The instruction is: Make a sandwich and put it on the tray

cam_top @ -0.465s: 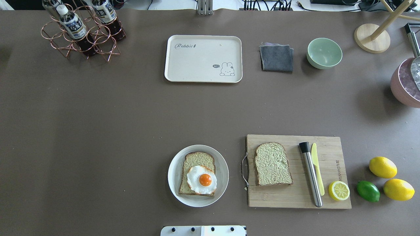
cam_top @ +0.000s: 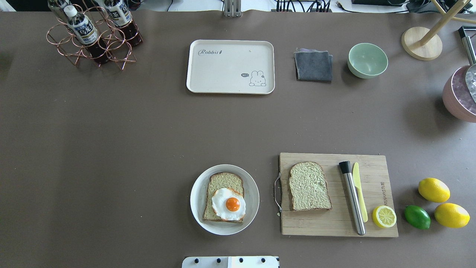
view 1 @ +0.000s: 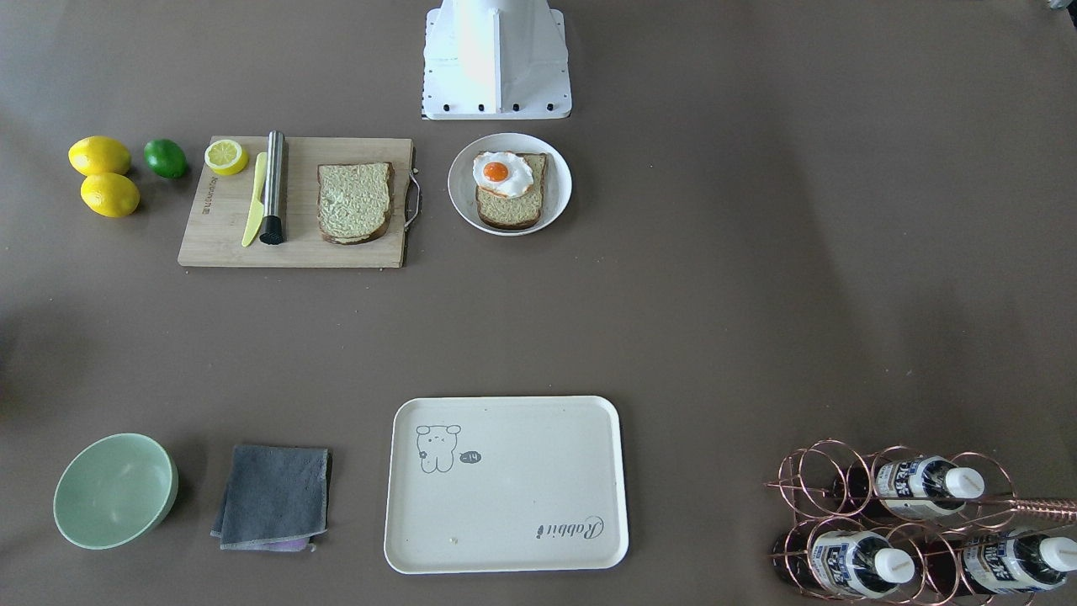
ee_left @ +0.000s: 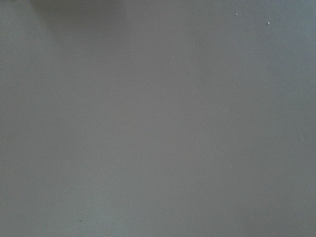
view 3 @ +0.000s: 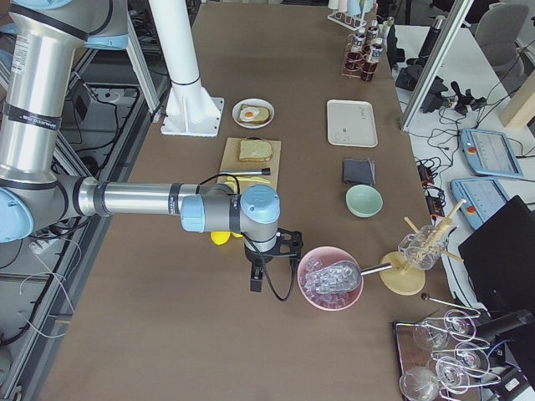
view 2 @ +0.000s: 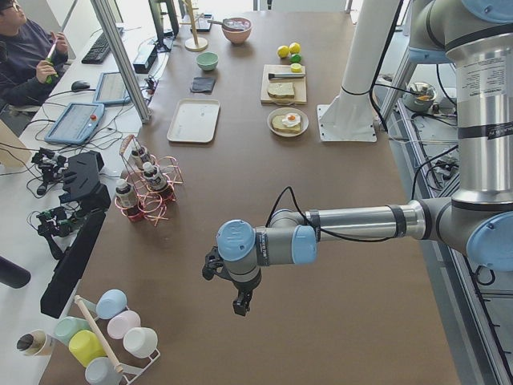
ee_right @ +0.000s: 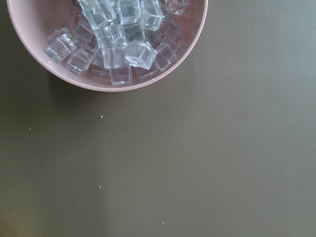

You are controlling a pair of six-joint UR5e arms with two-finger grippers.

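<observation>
Near the tabletop's robot-side edge, unmoved: brown-crusted bread slice under white fried egg, bare matching slice apart. Assembly unstarted. Left gripper, right gripper: finger spread impossible to tell.

six views: two steep, two from the ends, two on the wrists.
the overhead camera looks forward and down from behind the base; the front-facing one looks back, so both share the tray, plate and cutting board, mirrored. each end camera looks along the table. the left wrist camera sits close over bare table under the left gripper; the right catches the ice bowl beside the right gripper.
</observation>
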